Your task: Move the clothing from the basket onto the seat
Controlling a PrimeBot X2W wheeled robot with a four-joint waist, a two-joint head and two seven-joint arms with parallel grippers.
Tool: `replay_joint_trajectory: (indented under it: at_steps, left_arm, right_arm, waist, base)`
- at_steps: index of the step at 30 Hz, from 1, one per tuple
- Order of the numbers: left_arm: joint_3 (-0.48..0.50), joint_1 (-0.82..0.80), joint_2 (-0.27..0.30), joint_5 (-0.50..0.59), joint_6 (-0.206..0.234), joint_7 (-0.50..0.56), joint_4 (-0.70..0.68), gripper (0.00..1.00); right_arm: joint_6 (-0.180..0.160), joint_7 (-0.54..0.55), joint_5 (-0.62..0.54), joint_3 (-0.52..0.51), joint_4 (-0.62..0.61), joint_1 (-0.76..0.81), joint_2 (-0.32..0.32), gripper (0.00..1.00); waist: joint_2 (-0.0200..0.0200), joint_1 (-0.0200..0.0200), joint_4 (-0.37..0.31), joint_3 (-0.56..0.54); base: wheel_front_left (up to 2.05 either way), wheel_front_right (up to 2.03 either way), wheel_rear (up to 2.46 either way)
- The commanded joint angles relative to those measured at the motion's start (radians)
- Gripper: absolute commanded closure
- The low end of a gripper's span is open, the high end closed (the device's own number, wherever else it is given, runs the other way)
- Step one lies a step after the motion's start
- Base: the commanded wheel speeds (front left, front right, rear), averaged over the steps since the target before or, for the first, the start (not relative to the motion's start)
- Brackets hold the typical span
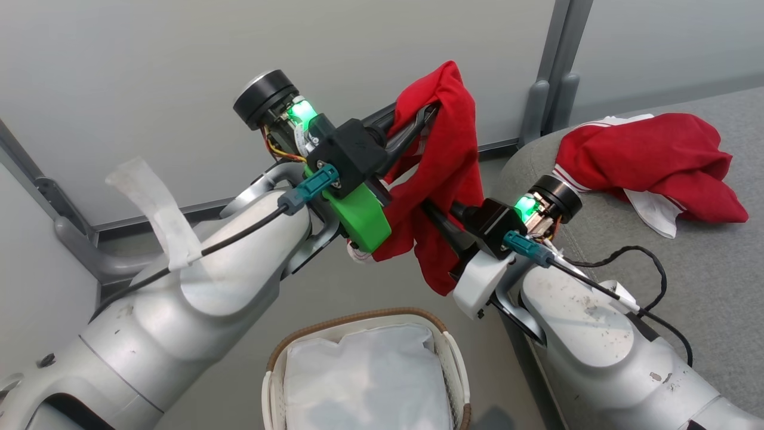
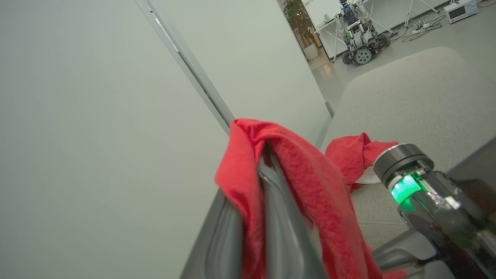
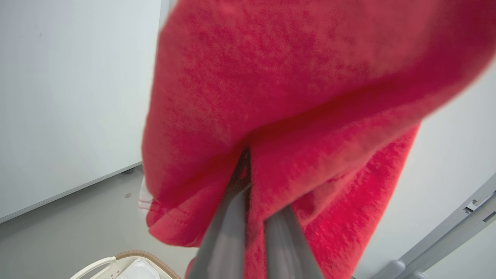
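At the left of the head view, the pale left arm (image 1: 179, 286) is being stretched up and to the right in front of a grey wall panel (image 1: 149, 71). The left gripper (image 1: 427, 116) is being pressed together on the raised red garment (image 1: 453, 155), which is being held in the air, clear of the basket. In the left wrist view a fold of this garment is being pinched between the two dark fingers (image 2: 279, 232) and draped over their tips.

Below, at the bottom middle of the head view, the basket (image 1: 358, 319) is being seen on the floor, with its white liner (image 1: 370, 382) being shown inside it.

Just to the right, the right gripper (image 1: 431, 212) is being pushed into the lower hanging part of the same garment. In the right wrist view its fingers (image 3: 228, 232) are being closed to a point on a crease of the red fabric, so the garment is being pinched by both grippers at once, high by the left one and lower by the right.

Farther right, the grey seat (image 1: 686, 269) is being shown beside the right arm. The second red garment (image 1: 656, 155) is being borne crumpled on the seat near its rounded edge, with a white-striped hem and a white inner part being exposed. It is being seen well apart from the raised garment.
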Motion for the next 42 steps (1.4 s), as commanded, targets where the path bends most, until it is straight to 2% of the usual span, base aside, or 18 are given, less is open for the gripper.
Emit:
replay_joint_trajectory:
  at_steps: [1, 5, 7, 8, 9, 10, 18, 29, 38, 42]
  left_arm:
    - [0.009, 0.02, 0.004, -0.01, -0.003, 0.0, 0.003, 1.0]
    - [0.025, 0.051, 0.006, -0.026, -0.003, 0.0, 0.01, 1.0]
    - [0.04, 0.071, 0.005, -0.035, -0.003, 0.0, 0.011, 0.66]
    - [0.049, 0.086, 0.004, -0.041, 0.0, 0.0, 0.01, 0.56]
    - [0.057, 0.101, 0.001, -0.047, 0.003, 0.0, 0.012, 0.19]
    - [0.068, 0.124, -0.004, -0.056, 0.004, 0.0, 0.015, 0.0]
    - [0.172, 0.294, -0.044, -0.082, 0.013, 0.0, 0.05, 0.0]
    - [0.336, 0.541, -0.111, -0.016, 0.004, 0.0, 0.081, 0.0]
    - [0.419, 0.631, -0.146, 0.038, -0.002, 0.0, 0.065, 0.0]
    - [0.416, 0.642, -0.16, 0.057, -0.003, 0.0, 0.055, 0.0]
  right_arm:
    - [-0.001, -0.002, 0.005, -0.007, -0.007, 0.011, -0.006, 1.0]
    - [-0.001, -0.002, -0.002, -0.032, -0.011, 0.028, -0.007, 1.0]
    - [-0.001, -0.002, -0.004, -0.045, -0.013, 0.036, -0.006, 1.0]
    - [-0.001, -0.002, -0.005, -0.056, -0.014, 0.042, -0.006, 1.0]
    - [-0.001, -0.002, -0.007, -0.065, -0.015, 0.047, -0.006, 1.0]
    - [-0.001, -0.002, -0.01, -0.075, -0.015, 0.054, -0.006, 1.0]
    - [-0.001, -0.002, -0.039, -0.165, -0.025, 0.099, -0.013, 1.0]
    - [-0.001, -0.002, -0.074, -0.285, -0.052, 0.168, -0.029, 1.0]
    - [-0.001, -0.002, -0.086, -0.334, -0.064, 0.197, -0.031, 1.0]
    - [-0.001, -0.002, -0.087, -0.359, -0.063, 0.201, -0.034, 1.0]
  waist:
    - [0.0, 0.0001, -0.001, -0.001]
    - [0.0, 0.0001, -0.003, -0.004]
    - [0.0, 0.0001, -0.005, -0.005]
    - [0.0, 0.0001, -0.006, -0.005]
    - [0.0, 0.0001, -0.007, -0.006]
    - [0.0, 0.0001, -0.007, -0.006]
    - [0.0, 0.0001, -0.012, 0.005]
    - [0.0, 0.0001, -0.024, 0.02]
    - [0.0, 0.0001, -0.037, 0.034]
    - [0.0, 0.0001, -0.061, 0.05]
  base:
    - [0.0, 0.0, 0.0]
    - [0.0, 0.0, 0.0]
    - [0.0, 0.0, 0.0]
    - [0.0, 0.0, 0.0]
    - [0.0, 0.0, 0.0]
    - [0.0, 0.0, 0.0]
    - [0.0, 0.0, 0.0]
    - [0.0, 0.0, 0.0]
    - [0.0, 0.0, 0.0]
    - [0.0, 0.0, 0.0]
